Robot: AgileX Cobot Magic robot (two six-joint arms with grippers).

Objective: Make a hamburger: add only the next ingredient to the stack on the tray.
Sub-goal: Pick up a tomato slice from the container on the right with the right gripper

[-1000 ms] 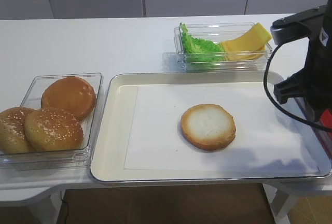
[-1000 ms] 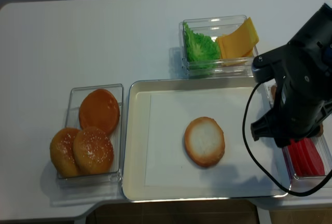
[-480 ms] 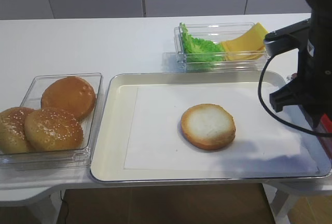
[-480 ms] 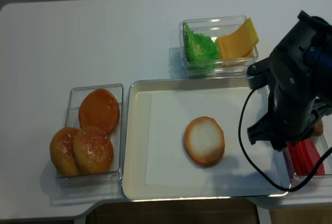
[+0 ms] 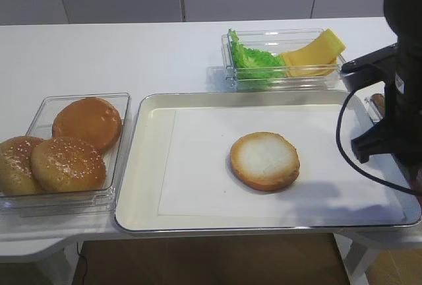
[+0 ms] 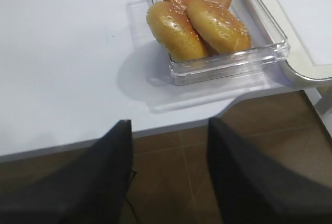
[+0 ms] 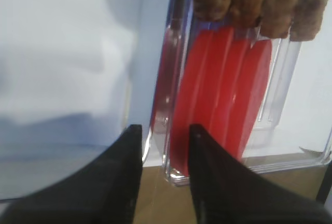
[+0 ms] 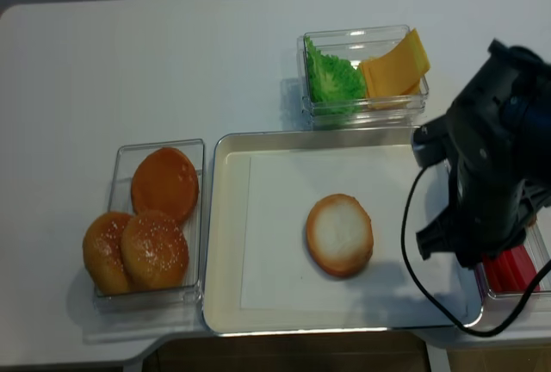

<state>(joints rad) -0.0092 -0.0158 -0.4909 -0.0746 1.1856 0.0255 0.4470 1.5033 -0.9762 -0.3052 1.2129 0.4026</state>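
Several red tomato slices (image 7: pixel 223 89) stand on edge in a clear tub (image 7: pixel 174 175) just off the tray's right rim; a sliver of them (image 8: pixel 512 270) shows under my right arm (image 8: pixel 491 174). My right gripper (image 7: pixel 165 128) hangs open just above the tub's near corner, the tub's wall below the gap, holding nothing. The bun half (image 5: pixel 265 160) (image 8: pixel 340 234) lies cut face up on the paper in the cream tray (image 5: pixel 142 166) (image 8: pixel 225 243). My left gripper (image 6: pixel 168 125) is open and empty, off the table's front edge by the bun tub.
Brown patties (image 7: pixel 244 1) fill the far end of the tomato tub. A clear tub of lettuce and cheese (image 5: pixel 283 61) (image 8: pixel 362 71) stands behind the tray. A tub with three whole buns (image 5: pixel 72 146) (image 6: pixel 207 22) sits left of the tray.
My right arm has swung over the tub of red slices and now covers more of it. Its jaws have opened a little. The bun half has not moved.
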